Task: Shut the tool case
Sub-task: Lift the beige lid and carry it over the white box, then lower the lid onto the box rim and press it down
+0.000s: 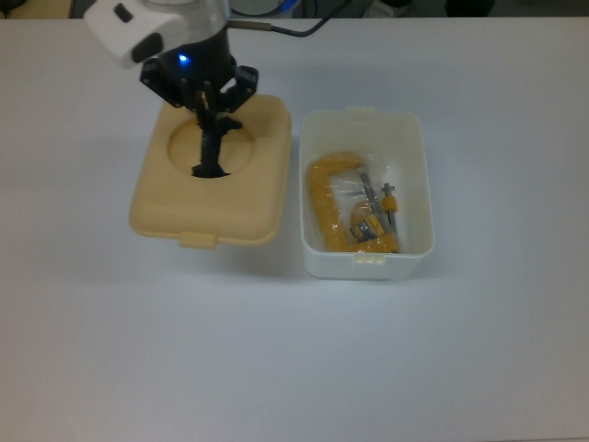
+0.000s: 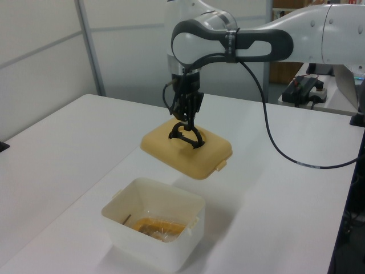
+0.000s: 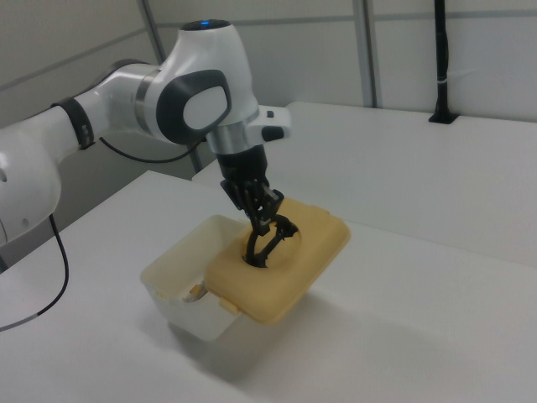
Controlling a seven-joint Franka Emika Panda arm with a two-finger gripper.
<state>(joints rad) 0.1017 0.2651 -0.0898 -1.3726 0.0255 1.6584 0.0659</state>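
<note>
The tool case's white tub [image 1: 409,175] [image 2: 153,228] [image 3: 180,277] stands open on the table with yellow tools inside. Its tan lid [image 1: 248,198] [image 2: 205,157] [image 3: 289,273] hangs in the air, held level by the black handle [image 1: 210,152] [image 2: 185,136] [image 3: 264,243] in its round recess. My gripper [image 1: 213,115] [image 2: 185,120] [image 3: 262,222] is shut on that handle. In the top view the lid sits just left of the tub, its right edge close to the tub's rim. The latch tab [image 1: 198,240] points toward the top view's bottom.
A black cable [image 1: 294,32] [image 2: 274,142] trails from the arm over the white table [image 1: 294,368]. Wall panels rise behind the table in the left view and the right view.
</note>
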